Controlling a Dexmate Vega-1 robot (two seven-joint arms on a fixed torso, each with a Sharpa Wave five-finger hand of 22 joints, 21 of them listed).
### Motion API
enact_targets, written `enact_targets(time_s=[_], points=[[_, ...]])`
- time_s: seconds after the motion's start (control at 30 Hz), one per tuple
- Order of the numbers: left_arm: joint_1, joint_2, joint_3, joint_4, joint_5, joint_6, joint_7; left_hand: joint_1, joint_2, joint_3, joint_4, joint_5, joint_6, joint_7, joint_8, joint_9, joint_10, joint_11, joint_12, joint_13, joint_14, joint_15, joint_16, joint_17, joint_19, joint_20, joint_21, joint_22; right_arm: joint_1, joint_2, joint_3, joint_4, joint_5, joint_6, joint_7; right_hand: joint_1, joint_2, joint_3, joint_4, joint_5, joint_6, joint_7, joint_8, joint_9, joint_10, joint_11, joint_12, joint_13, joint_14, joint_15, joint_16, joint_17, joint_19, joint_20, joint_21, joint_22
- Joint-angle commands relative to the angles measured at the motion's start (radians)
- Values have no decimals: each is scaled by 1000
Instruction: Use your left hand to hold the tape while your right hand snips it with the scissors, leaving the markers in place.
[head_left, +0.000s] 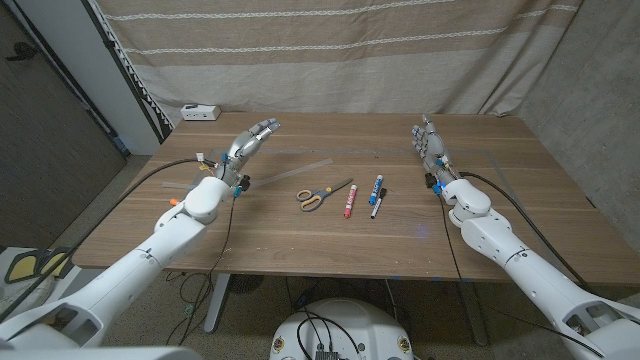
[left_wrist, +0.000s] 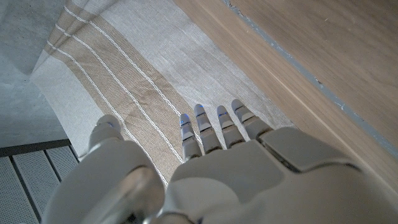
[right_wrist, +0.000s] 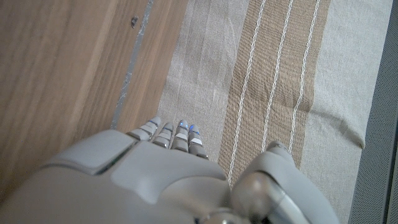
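A strip of clear tape (head_left: 296, 171) lies on the wooden table (head_left: 500, 215), a pale, faint band running slantwise from near the robot's left hand toward the middle of the table. It is thin and hard to make out, and its ends cannot be told exactly.

Just beside it, toward the table's centre, lie the scissors (head_left: 322, 193) with yellow-orange handles, blades pointing away from the robot and to its right. Next to the scissors are three markers: a red marker (head_left: 349, 202), a blue marker (head_left: 377, 189) and a black marker (head_left: 378, 205), close together and roughly parallel.

The left hand (head_left: 250, 144) is held above the table's left part, near the tape's end, fingers stretched out straight and together, holding nothing. In its wrist view the fingers (left_wrist: 217, 124) point toward a striped curtain (head_left: 330, 50) behind the table.

The right hand (head_left: 431, 145) is held at the table's right part, well apart from the scissors, fingers likewise extended and holding nothing.

Judging by this, the task is at its very start: neither tape nor scissors is grasped. The next move likely calls for the left hand to reach down to the tape and pin or lift it, while the right hand crosses toward the scissors without nudging the markers lying between.

A white power strip (head_left: 200, 112) sits at the table's far left corner.
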Motion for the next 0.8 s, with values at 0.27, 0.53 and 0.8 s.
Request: enact_targets(time_s=[0.27,0.53,0.8], points=[[2,22,18,-69,104,76,58,21,-1,0,-10,6,30,-5,16,2,36,0,12,3,-11,-108,5,4,-2,-13,0,3,-5,-17,-7,-13,-25,1,-2,14,1,0,-8,10,3,-5,4,2,6,-13,5,2,-3,-22,7,1,-4,-2,6,4],[37,41,19,-155,164,135,106,25,-2,-1,-11,6,39,-12,17,1,61,-2,19,3,-3,-112,10,4,0,-17,1,3,-1,-21,-4,-2,-15,21,32,17,3,0,-10,11,1,-9,4,2,3,-12,4,1,-1,-22,7,1,-4,-2,6,4],[51,50,15,-217,199,194,130,28,-3,-1,-12,6,47,-12,18,1,73,-4,22,4,4,-114,13,4,2,-17,2,3,1,-23,-1,15,-7,33,55,19,4,-1,-12,12,-1,-8,3,2,0,-13,3,1,-7,-21,5,1,-6,-2,6,4]])
